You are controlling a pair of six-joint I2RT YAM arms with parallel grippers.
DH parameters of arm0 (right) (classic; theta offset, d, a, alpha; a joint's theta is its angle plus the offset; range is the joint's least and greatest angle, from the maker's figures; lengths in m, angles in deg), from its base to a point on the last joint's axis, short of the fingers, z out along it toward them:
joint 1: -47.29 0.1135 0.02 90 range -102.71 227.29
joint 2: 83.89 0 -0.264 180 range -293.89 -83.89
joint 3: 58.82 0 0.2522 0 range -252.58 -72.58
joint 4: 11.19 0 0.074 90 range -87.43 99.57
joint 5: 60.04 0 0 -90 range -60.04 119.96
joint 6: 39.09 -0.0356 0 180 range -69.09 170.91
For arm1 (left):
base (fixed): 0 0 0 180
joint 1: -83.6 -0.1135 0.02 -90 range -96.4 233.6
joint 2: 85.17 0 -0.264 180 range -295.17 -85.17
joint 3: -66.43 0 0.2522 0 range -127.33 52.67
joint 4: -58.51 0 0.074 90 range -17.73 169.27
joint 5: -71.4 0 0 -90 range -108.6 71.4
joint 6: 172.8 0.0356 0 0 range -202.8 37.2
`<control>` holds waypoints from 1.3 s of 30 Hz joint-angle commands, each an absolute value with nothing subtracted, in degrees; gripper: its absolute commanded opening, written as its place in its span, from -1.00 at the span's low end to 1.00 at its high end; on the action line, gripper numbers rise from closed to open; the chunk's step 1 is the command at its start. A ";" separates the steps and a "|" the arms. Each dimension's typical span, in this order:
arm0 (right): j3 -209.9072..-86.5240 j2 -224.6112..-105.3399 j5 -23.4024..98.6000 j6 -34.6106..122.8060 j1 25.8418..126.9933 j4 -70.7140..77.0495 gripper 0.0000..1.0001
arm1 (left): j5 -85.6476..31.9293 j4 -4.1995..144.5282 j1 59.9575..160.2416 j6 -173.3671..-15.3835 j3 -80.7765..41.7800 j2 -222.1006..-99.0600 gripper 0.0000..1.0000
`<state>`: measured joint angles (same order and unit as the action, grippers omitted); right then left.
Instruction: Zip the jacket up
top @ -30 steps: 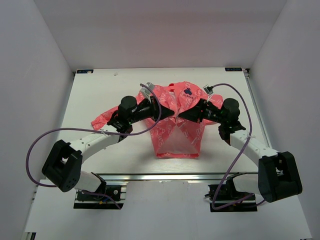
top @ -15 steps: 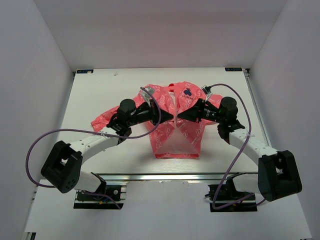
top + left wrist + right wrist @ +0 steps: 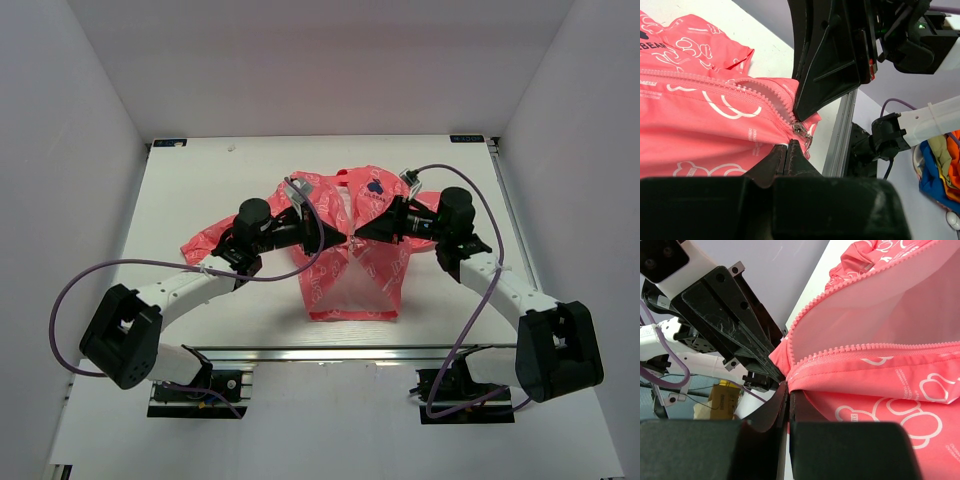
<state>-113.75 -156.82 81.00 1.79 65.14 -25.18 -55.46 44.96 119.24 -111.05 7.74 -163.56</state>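
Jacket (image 3: 375, 265) pinched by left gripper (image 3: 343, 238) and right gripper (image 3: 359, 236) beside zipper slider (image 3: 801, 131) | barely shifted in last second | front left gaping

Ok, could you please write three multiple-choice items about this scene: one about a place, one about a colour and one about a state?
1. Where do the left gripper and the right gripper meet?
A. on a sleeve
B. at the front of the jacket, by the zipper
C. away from the garment

2. What colour is the chest emblem?
A. dark blue
B. white
C. green

3. How is the jacket's front toward the hem?
A. zipped shut
B. gaping open
C. folded under

Answers:
1 B: both grippers are shut and pinch pink fabric there.
2 A: it shows dark blue on the pink cloth.
3 B: the two zipper rows part and the pale inside shows.
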 commanded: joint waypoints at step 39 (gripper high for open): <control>-119.08 -156.76 86.47 17.43 64.78 -20.10 -1.00 | -65.09 20.42 118.40 -133.68 9.08 -171.39 -0.17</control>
<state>-117.92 -157.91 86.03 16.83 64.35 -18.31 -63.11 25.53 118.60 -132.05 9.47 -171.52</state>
